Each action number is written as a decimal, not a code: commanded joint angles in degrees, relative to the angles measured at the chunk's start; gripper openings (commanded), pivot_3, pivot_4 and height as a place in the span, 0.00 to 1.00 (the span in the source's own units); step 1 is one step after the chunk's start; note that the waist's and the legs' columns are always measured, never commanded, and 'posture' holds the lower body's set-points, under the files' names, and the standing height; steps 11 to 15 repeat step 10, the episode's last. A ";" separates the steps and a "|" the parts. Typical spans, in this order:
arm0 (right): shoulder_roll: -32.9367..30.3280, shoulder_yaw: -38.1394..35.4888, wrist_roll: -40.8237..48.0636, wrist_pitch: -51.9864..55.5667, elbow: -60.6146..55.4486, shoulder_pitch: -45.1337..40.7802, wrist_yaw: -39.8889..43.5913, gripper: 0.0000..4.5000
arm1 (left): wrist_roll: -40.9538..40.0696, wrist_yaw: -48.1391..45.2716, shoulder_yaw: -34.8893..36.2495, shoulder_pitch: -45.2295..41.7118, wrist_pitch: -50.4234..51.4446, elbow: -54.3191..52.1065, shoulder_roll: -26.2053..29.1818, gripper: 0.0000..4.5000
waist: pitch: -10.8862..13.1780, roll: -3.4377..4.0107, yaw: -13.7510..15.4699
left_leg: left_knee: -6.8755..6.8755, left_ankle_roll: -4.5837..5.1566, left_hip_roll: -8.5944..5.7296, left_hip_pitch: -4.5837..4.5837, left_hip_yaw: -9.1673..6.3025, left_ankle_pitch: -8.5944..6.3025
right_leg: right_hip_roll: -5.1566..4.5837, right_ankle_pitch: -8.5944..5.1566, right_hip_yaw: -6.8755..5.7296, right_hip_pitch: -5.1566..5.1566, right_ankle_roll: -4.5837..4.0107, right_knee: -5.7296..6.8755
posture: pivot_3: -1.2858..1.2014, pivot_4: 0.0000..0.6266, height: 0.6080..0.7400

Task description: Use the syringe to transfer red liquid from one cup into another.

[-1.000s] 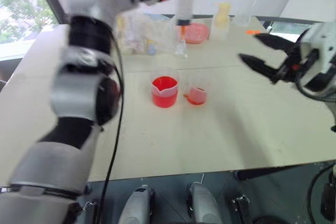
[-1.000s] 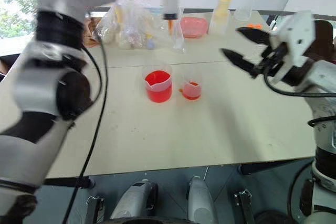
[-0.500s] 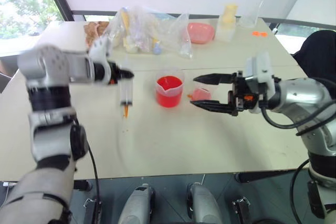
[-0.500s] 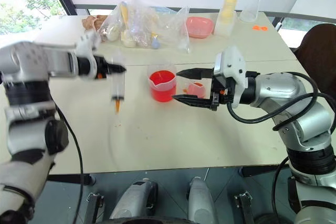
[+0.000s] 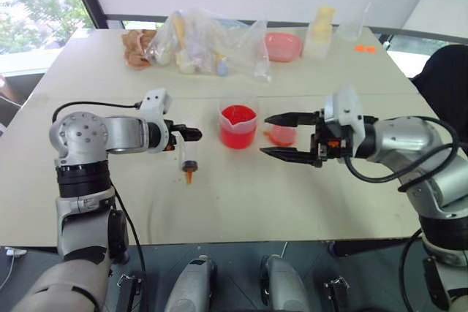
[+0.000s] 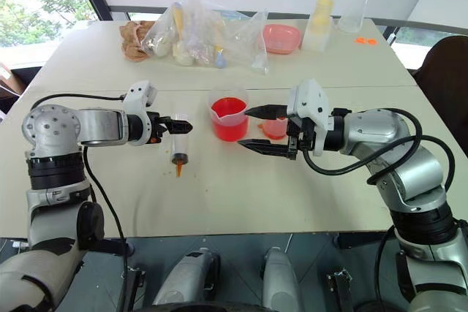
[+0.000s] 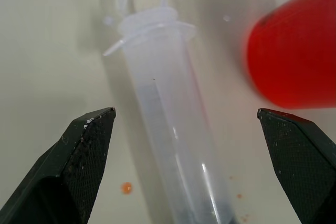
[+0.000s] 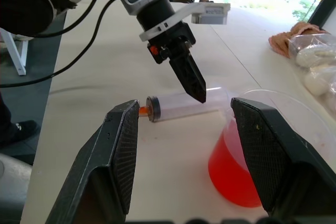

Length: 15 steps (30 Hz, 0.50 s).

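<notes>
The left pincer (image 6: 181, 127) hovers with its black fingers spread wide above the syringe (image 6: 178, 156), which lies flat on the pale table (image 6: 241, 195) with its orange tip pointing toward the near edge, untouched by either finger in the left wrist view. Just beside the syringe's plunger end stands the spouted cup (image 6: 228, 118), holding red liquid (image 6: 227, 106) to well over half its height. The right pincer (image 6: 252, 128) reaches in from the other side, its two fingers parted and gripping nothing, one finger ahead of the smaller cup (image 6: 276, 128), which stands just right of the spouted cup and shows red near its base. Small red spots dot the table near the syringe. Along the far side of the table lie a clear plastic bag (image 5: 208, 45) of small items, a pink bowl (image 5: 281, 45), a pale yellow bottle (image 5: 320, 31) and another clear cup (image 5: 349, 25).
</notes>
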 commanded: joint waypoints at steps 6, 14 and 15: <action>-4.49 -14.45 4.85 3.87 -4.27 9.38 -2.95 0.65 | 9.25 -16.26 -0.59 5.46 -20.11 -15.37 9.10 1.00 | 0.00 0.00 0.16 | -0.02 0.00 0.02 -0.01 0.02 0.00 | 0.01 0.00 -0.01 0.03 -0.04 -0.09 | 0.52 0.24 1.00; -5.84 -23.17 6.46 6.46 -3.31 16.03 -5.06 0.65 | 19.61 -33.54 -5.59 15.97 -39.80 -21.22 20.76 1.00 | -0.06 0.10 -0.12 | -0.24 0.01 0.08 0.00 0.19 -0.01 | 0.05 -0.01 0.01 0.06 -0.28 -0.49 | 0.52 0.24 1.00; -5.84 -23.17 6.46 6.46 -3.31 16.03 -5.06 0.65 | 19.61 -33.54 -5.59 15.97 -39.80 -21.22 20.76 1.00 | -0.06 0.10 -0.12 | -0.24 0.01 0.08 0.00 0.19 -0.01 | 0.05 -0.01 0.01 0.06 -0.28 -0.49 | 0.52 0.24 1.00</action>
